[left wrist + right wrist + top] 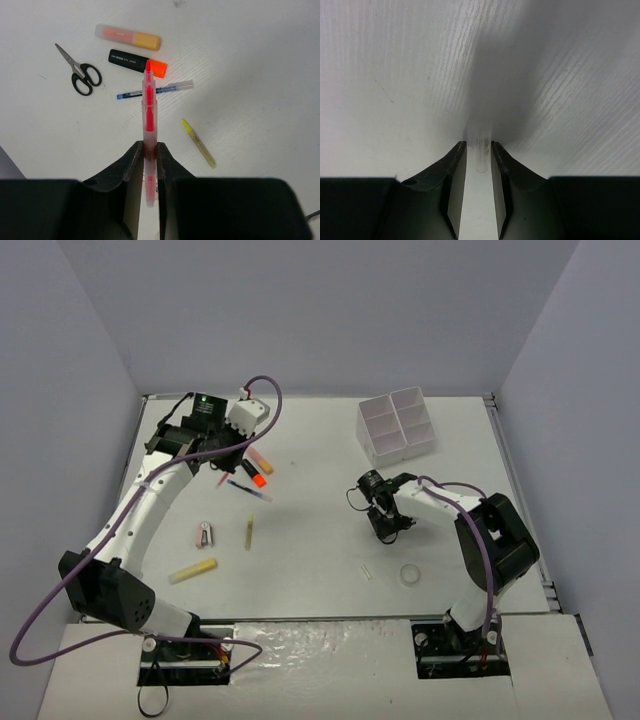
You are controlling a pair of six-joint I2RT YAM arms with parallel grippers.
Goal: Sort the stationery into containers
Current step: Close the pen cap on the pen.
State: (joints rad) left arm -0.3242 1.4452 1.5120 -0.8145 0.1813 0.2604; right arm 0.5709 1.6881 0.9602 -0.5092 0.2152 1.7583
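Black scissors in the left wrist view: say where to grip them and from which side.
Come straight down on the black scissors, lying flat with blades closed. Clamp across the narrow neck between blades and finger loops, probably the firmest spot, jaws crosswise to the blades. Mind the black-orange highlighter beside the loops.

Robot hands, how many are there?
2. The left gripper is at the far left of the table, pinching a pink pen. The right gripper is low near the middle, around a tiny clear piece.
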